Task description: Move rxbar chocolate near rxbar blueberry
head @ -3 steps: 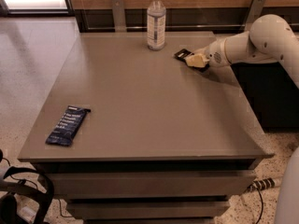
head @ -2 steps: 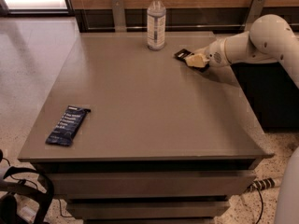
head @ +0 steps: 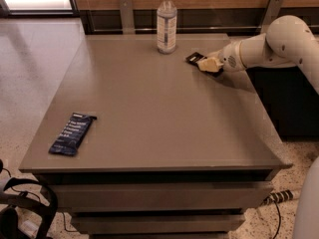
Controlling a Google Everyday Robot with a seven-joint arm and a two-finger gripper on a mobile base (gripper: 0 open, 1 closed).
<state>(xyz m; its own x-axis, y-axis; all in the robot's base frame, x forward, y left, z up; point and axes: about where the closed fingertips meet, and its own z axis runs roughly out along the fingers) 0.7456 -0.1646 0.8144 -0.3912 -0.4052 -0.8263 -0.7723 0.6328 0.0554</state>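
Observation:
The rxbar chocolate (head: 195, 59), a black wrapper, lies on the grey table (head: 159, 113) at the far right, just right of the bottle. My gripper (head: 210, 64) is right on its middle and covers most of it, so only the wrapper's two ends show. The rxbar blueberry (head: 72, 134), a dark navy wrapper with pale text, lies flat near the table's front left corner, far from the gripper.
A clear water bottle (head: 166, 22) with a white cap stands upright at the back of the table, left of the gripper. My white arm (head: 279, 44) reaches in from the right. A dark cabinet (head: 289, 98) stands at the right, and cables (head: 20, 208) lie on the floor at lower left.

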